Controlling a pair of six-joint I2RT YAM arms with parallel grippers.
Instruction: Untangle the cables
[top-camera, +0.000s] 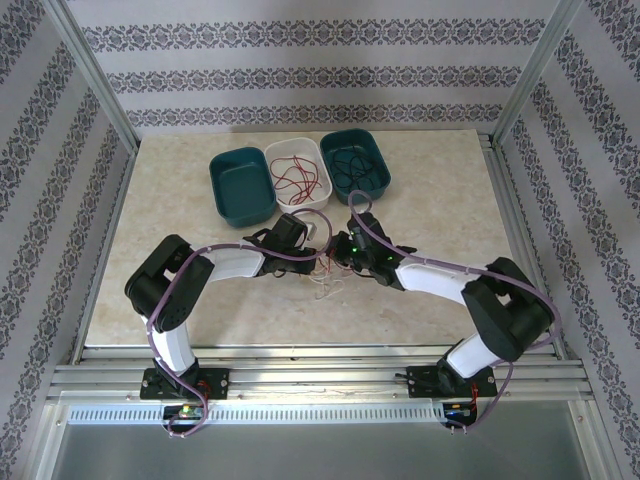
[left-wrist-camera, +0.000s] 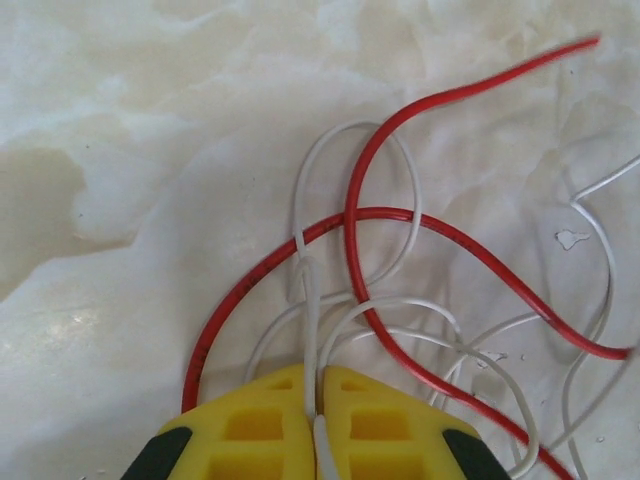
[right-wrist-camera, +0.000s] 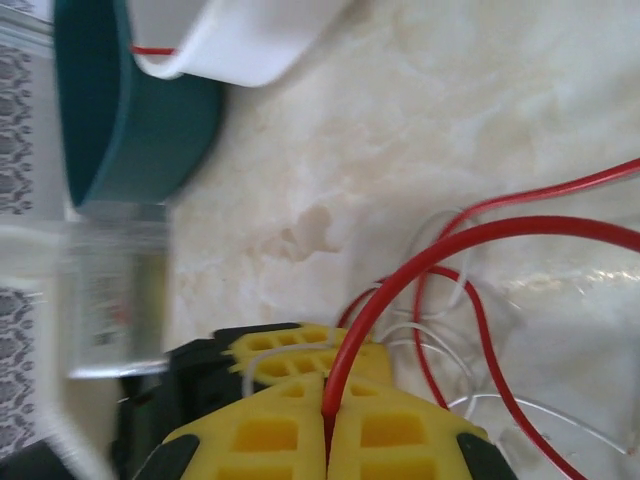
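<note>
A tangle of thin red and white cables (top-camera: 326, 280) lies on the marble table between the two arms. In the left wrist view, my left gripper (left-wrist-camera: 318, 372) is shut on a white cable (left-wrist-camera: 309, 300), which runs up from between the yellow fingers and crosses a looping red cable (left-wrist-camera: 380, 212). My right gripper (right-wrist-camera: 328, 382) is shut on a red cable (right-wrist-camera: 420, 265) that arches up and off to the right. The two grippers (top-camera: 316, 258) (top-camera: 339, 264) sit close together over the tangle, and the left gripper's yellow fingers (right-wrist-camera: 295, 350) show just beyond the right one's.
Three bins stand at the back: a teal bin (top-camera: 243, 183), a white bin (top-camera: 297, 172) holding red cables, and a teal bin (top-camera: 354, 160) holding black cables. The white bin (right-wrist-camera: 240, 45) and a teal one (right-wrist-camera: 120, 120) sit close ahead of the right wrist.
</note>
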